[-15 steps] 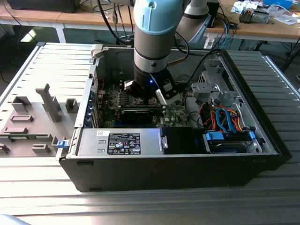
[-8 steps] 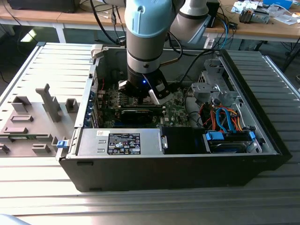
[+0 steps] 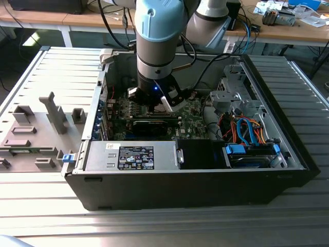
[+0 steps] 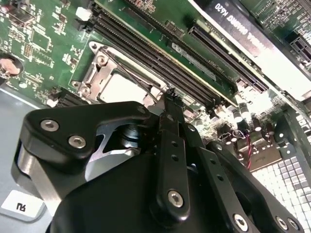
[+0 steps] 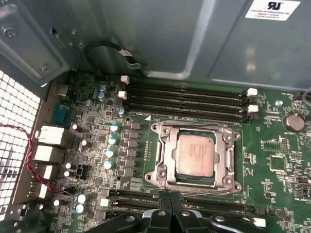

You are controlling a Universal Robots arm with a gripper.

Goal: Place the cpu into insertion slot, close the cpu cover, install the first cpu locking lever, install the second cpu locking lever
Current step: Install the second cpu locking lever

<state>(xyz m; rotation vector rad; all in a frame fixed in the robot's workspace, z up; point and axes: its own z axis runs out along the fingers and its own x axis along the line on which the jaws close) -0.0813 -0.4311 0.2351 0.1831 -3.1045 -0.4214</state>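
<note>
The cpu (image 5: 195,154), with its silvery square top, lies in the insertion slot (image 5: 158,129) on the green motherboard. The cpu cover (image 5: 166,160), a grey metal plate with a window, lies flat over it. A thin wire locking lever (image 5: 209,192) runs along the socket's side nearest the gripper. My gripper (image 5: 171,212) stands just beside that side of the socket, its black fingers together, the tips at the lever's end. In the second wrist view the gripper (image 4: 170,94) reaches the socket's edge beside the cpu (image 4: 121,90). The exterior view has the gripper (image 3: 159,100) low inside the open computer case.
Long memory slots (image 5: 189,99) run beside the socket, and a long black card (image 4: 243,24) lies beyond them. The power supply (image 3: 133,154) and the case walls box the arm in. Blue and orange cables (image 3: 247,128) fill the exterior view's right. A grey fixture tray (image 3: 36,134) sits outside the case.
</note>
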